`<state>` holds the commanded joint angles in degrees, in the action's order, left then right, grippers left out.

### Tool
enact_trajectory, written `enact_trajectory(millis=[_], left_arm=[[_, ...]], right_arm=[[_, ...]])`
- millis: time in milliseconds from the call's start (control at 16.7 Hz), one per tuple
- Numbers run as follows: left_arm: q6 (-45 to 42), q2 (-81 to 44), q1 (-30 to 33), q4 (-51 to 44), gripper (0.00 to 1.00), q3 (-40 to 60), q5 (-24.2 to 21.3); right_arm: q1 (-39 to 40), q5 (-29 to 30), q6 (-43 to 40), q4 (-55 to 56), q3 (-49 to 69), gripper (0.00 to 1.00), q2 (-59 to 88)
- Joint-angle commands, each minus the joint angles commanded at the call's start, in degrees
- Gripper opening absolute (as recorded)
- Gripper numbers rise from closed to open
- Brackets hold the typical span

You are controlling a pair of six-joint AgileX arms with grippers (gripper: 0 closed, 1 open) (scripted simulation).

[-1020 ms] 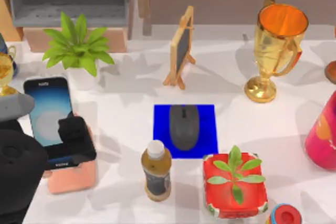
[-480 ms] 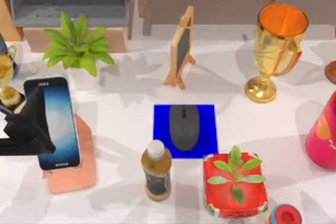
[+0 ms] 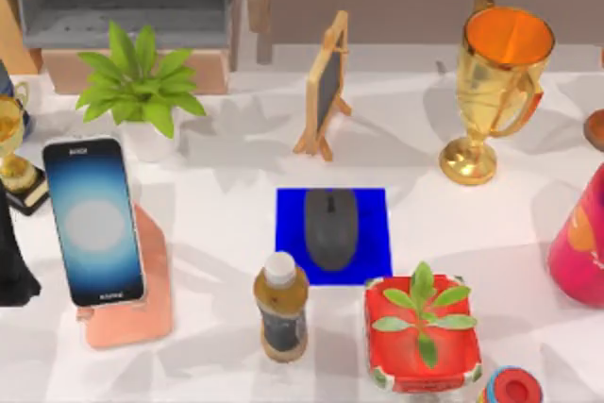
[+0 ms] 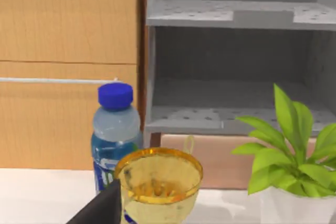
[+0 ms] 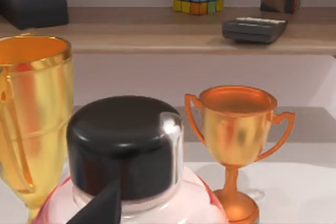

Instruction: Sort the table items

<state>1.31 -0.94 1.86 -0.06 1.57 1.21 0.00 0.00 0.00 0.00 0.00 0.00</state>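
Note:
A dark grey oval mouse (image 3: 331,227) lies on a blue mat (image 3: 374,207) in the middle of the table. The black-edged smartphone (image 3: 94,221) with a blue-to-white screen leans on a pink stand (image 3: 142,313) at the left. My left gripper (image 3: 13,266) hangs at the table's left edge, apart from the phone and holding nothing. One of its fingers (image 4: 102,209) shows off to one side in the left wrist view, so its jaws stand open. A dark finger (image 5: 100,206) of my right gripper sits likewise off-centre in the right wrist view, with nothing held.
A brown white-capped bottle (image 3: 281,307) stands just in front of the mat, beside a red planter (image 3: 422,335). Behind are a small chalkboard easel (image 3: 327,85), a big gold trophy (image 3: 498,82), a potted plant (image 3: 140,82) and a small trophy (image 3: 11,153). A pink bottle (image 3: 580,243) stands at the right edge.
My left gripper has let go of the smartphone and drawn back to the left edge. The phone now rests uncovered on its pink stand. The mouse has not moved.

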Motion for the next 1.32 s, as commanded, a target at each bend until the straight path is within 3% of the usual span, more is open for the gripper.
enact_trajectory(millis=[480,720,1020,1320], left_arm=[[-1.31,0.94,-1.86,0.07,1.0,-1.57,-1.21],[-1.31,0.94,-1.86,0.07,1.0,-1.57,-1.21],[-1.31,0.94,-1.86,0.07,1.0,-1.57,-1.21],[-1.31,0.94,-1.86,0.07,1.0,-1.57,-1.21]], right_arm=[[-0.57,-0.08,-0.2,0.57,0.19,1.0,0.08],[-8.25,-0.74,-2.62,7.76,2.04,1.0,4.86],[-24.13,-4.24,-7.17,22.19,4.46,1.0,24.4],[-38.25,-14.18,-10.66,39.5,9.45,1.0,57.5]])
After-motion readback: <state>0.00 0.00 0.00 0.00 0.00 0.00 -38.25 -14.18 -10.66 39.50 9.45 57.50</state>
